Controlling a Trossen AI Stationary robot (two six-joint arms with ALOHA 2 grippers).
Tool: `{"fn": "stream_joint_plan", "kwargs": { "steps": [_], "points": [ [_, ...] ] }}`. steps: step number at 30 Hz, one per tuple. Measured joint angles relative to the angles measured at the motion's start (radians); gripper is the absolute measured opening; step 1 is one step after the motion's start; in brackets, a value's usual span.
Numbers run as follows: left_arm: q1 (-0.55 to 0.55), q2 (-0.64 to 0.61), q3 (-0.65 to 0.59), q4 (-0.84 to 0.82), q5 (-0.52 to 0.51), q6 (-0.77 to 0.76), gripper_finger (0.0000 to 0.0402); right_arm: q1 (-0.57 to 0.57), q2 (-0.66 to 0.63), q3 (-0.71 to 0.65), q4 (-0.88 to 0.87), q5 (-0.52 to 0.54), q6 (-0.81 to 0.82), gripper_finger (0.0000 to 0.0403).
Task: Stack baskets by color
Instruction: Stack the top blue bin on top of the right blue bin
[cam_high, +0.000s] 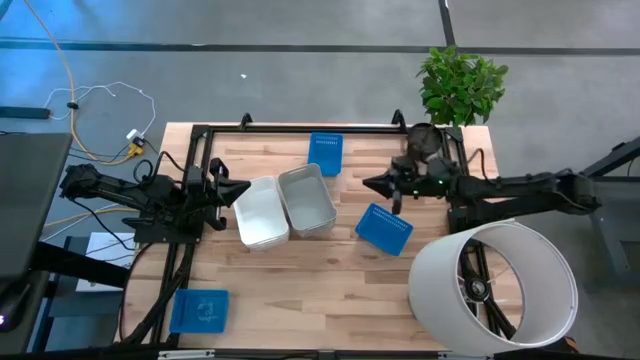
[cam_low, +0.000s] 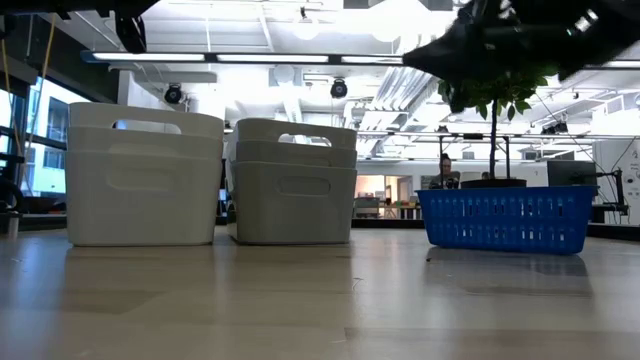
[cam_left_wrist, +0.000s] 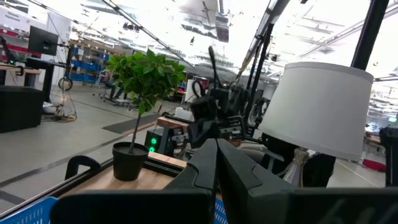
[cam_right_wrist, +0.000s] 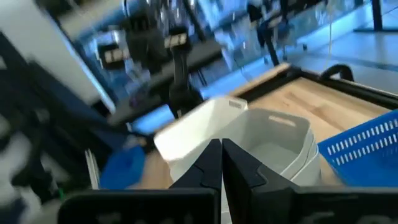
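Note:
A stack of white baskets (cam_high: 262, 212) and a stack of grey baskets (cam_high: 307, 200) stand side by side on their bases at mid-table; in the low view they are the white stack (cam_low: 145, 175) and the grey stack (cam_low: 295, 182). Single blue baskets rest on the table at the far edge (cam_high: 326, 152), right of centre (cam_high: 384, 228) and at the near left (cam_high: 200, 310). My left gripper (cam_high: 243, 187) hovers shut, just left of the white stack. My right gripper (cam_high: 368, 183) hovers shut, right of the grey stack, with the pale baskets (cam_right_wrist: 249, 134) ahead of it.
A big white cylinder (cam_high: 495, 285) with a wheel inside fills the table's near right corner. A potted plant (cam_high: 460, 85) stands at the far right corner. Bare wood lies along the near edge between the near-left blue basket and the cylinder.

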Motion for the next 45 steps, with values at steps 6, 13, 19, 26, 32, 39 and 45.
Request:
{"fn": "stream_joint_plan", "kwargs": {
  "steps": [6,13,19,26,32,39,45],
  "points": [
    [0.000,0.000,0.000,-0.011,-0.023,-0.019,0.0000,-0.021,-0.055,-0.095,0.139,-0.045,-0.011,0.0000],
    [0.000,0.000,0.000,-0.090,0.002,-0.038,0.0000,-0.020,-0.058,-0.075,0.118,-0.052,-0.042,0.0000],
    [0.000,0.000,0.000,-0.090,0.026,-0.035,0.0000,-0.020,-0.058,-0.058,0.118,-0.051,-0.029,0.0000],
    [0.000,0.000,0.000,-0.090,0.027,-0.035,0.0000,0.004,0.001,0.057,-0.136,0.125,0.042,0.0000],
    [0.000,0.000,0.000,-0.090,0.027,-0.035,0.0000,-0.019,0.186,0.212,-0.377,0.396,0.186,0.0000],
    [0.000,0.000,0.000,-0.089,0.015,-0.017,0.0000,-0.077,0.409,0.356,-0.414,0.361,0.268,0.0049],
    [0.000,0.000,0.000,-0.089,-0.004,-0.008,0.0000,-0.101,0.597,0.554,-0.623,0.443,0.284,0.0150]
  ]
}}
